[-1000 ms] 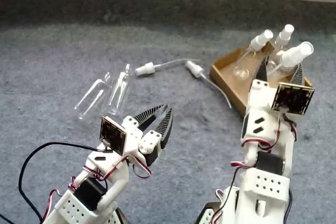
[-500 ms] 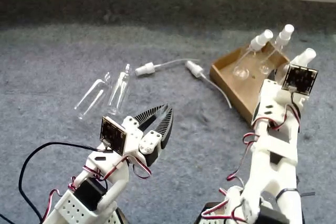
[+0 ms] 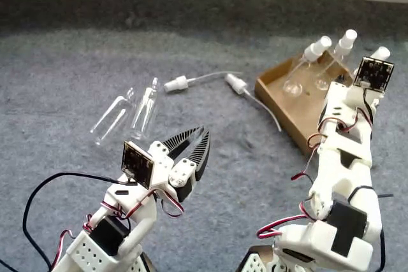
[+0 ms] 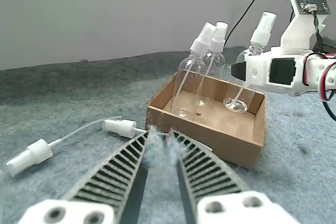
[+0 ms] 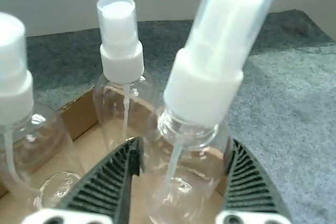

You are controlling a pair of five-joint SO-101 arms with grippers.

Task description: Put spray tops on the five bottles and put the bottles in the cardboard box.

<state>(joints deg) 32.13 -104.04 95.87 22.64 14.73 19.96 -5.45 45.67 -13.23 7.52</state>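
Three bottles [image 3: 299, 71] were in the cardboard box [image 3: 280, 97] at upper right. Two loose bottles [image 3: 143, 109] lay left of centre, with spray tops [image 3: 178, 83] between them and the box.

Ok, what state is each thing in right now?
Held bottle: capped, in the cardboard box.
Two other bottles: capped, standing in the box.
Two bare bottles: uncapped, lying on the carpet.
Two spray tops: loose, lying on the carpet.
Left gripper: shut, empty.
Right gripper: shut on the held bottle.
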